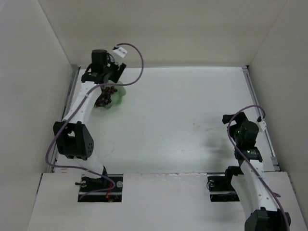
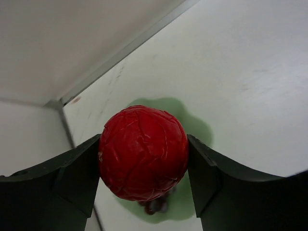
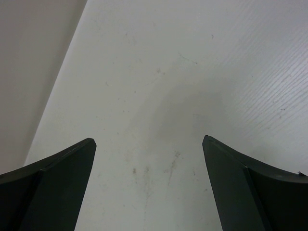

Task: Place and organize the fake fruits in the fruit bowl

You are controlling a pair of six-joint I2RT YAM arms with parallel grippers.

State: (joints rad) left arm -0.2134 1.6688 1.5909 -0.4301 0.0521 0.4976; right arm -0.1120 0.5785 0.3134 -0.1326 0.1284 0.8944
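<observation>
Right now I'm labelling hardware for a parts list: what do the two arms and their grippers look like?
The left arm and right arm have white links and black joint housings. A purple cable loops along each, with a small white tag. The left gripper's fingers and right gripper's fingers are matte black, broad, tapering to blunt tips.
</observation>
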